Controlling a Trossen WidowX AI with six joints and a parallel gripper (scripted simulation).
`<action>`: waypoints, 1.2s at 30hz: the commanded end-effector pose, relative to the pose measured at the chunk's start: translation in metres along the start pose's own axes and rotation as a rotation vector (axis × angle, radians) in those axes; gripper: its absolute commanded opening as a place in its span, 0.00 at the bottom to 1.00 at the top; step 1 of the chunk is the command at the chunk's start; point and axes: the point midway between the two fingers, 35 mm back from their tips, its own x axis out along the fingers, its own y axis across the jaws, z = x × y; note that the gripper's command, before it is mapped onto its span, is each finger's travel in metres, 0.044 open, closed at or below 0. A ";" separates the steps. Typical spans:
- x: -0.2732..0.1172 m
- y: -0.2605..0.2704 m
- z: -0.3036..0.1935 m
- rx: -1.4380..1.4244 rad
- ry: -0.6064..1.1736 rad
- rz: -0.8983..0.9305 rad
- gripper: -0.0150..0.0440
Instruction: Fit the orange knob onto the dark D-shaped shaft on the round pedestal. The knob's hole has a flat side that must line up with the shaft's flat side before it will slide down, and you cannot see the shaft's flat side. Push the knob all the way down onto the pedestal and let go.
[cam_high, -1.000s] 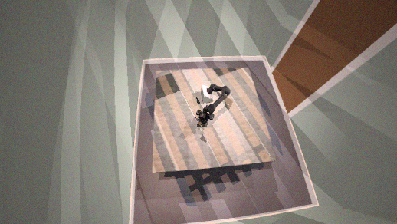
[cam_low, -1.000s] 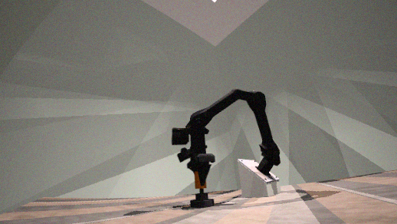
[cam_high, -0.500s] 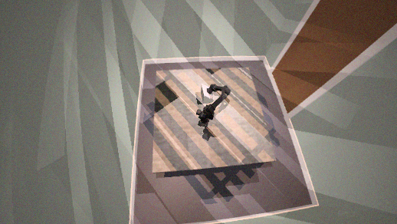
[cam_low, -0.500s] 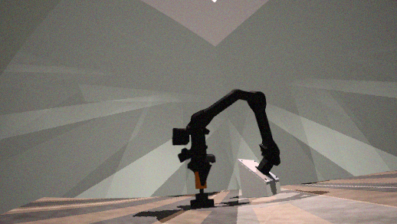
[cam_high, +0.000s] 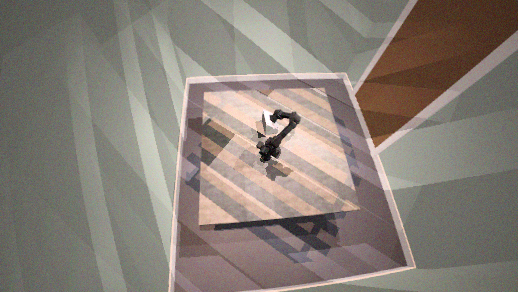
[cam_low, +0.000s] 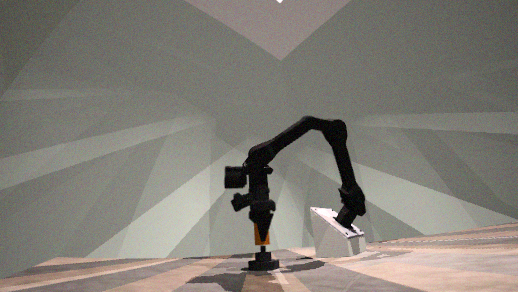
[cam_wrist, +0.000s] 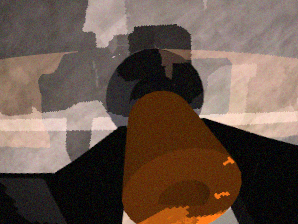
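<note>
My gripper (cam_low: 261, 224) (cam_wrist: 162, 129) points straight down and is shut on the orange knob (cam_low: 258, 236) (cam_wrist: 174, 163). In the exterior view the knob stands upright right above the dark shaft (cam_low: 262, 248), which rises from the round dark pedestal (cam_low: 263, 262). A short piece of shaft shows between the knob's lower end and the pedestal. In the wrist view the knob fills the middle, and the dark pedestal (cam_wrist: 136, 79) shows behind its far end. The shaft's flat side is hidden. In the top view the arm (cam_high: 280, 132) is small and the knob cannot be made out.
The arm's white wedge-shaped base (cam_low: 334, 234) stands to the right of the pedestal on the striped table top (cam_high: 235, 200). A raised pale border (cam_high: 177, 200) runs round the table. A brown panel (cam_high: 430, 55) lies beyond the far right corner.
</note>
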 end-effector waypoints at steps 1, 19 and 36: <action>-0.002 0.000 0.003 0.042 -0.008 -0.003 0.25; 0.003 -0.003 0.000 0.042 -0.007 -0.003 0.25; -0.003 -0.001 0.001 0.251 -0.008 -0.002 0.25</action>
